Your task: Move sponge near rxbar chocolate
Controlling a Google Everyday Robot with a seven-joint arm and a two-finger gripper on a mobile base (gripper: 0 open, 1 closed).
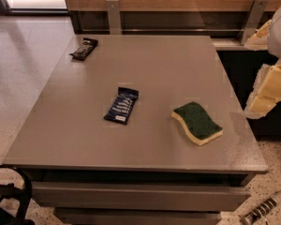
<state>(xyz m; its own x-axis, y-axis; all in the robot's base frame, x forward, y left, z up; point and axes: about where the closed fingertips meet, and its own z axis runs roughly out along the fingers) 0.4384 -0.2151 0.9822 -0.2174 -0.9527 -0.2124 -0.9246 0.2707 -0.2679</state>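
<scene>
The sponge (197,122), with a dark green top and pale yellow body, lies flat on the right front part of the grey table (154,64). The rxbar chocolate (84,48), in a black wrapper, lies at the table's far left corner, far from the sponge. My gripper (261,64) hangs at the right edge of the view, beyond the table's right side and above and to the right of the sponge. Its pale yellow fingers (268,90) stand apart and hold nothing.
A dark blue-wrapped bar (122,105) lies mid-table, between the sponge and the black bar. A wooden wall with metal brackets (113,15) runs behind the table. A black frame (9,196) stands at the bottom left, and a striped object (264,209) lies on the floor at the bottom right.
</scene>
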